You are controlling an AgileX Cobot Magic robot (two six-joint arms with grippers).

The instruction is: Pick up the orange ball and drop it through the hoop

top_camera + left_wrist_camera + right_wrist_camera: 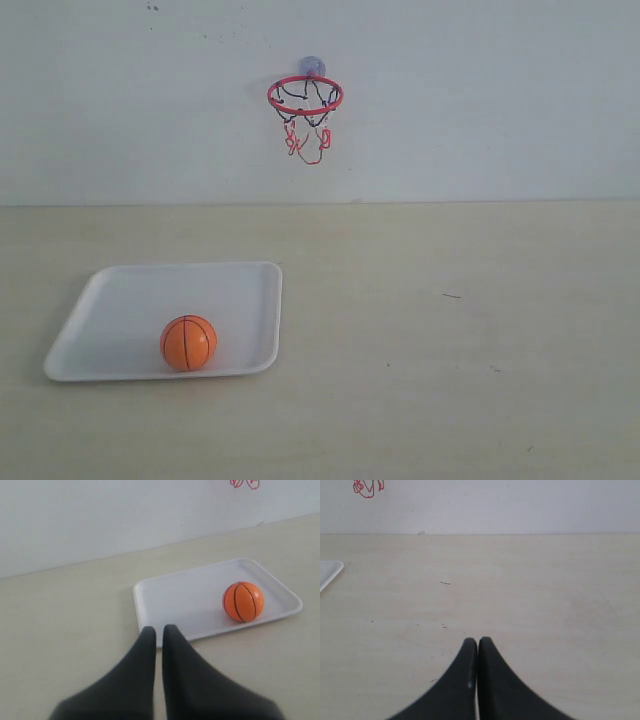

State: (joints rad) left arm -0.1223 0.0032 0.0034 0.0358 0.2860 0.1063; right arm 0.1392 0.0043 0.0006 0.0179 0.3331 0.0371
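Two pincers pressed together, empty: left gripper (158, 629), right gripper (478, 640). Orange ball (188, 343) lies in the white tray (120, 290); hoop (305, 96) hangs beyond the tray.

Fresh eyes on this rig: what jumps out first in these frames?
The orange ball stands out first, resting in a white tray on the left of the table in the exterior view. The hoop, with its red ring, hangs on the wall above and behind. In the wrist views, the left gripper and right gripper have their fingers shut, holding nothing.
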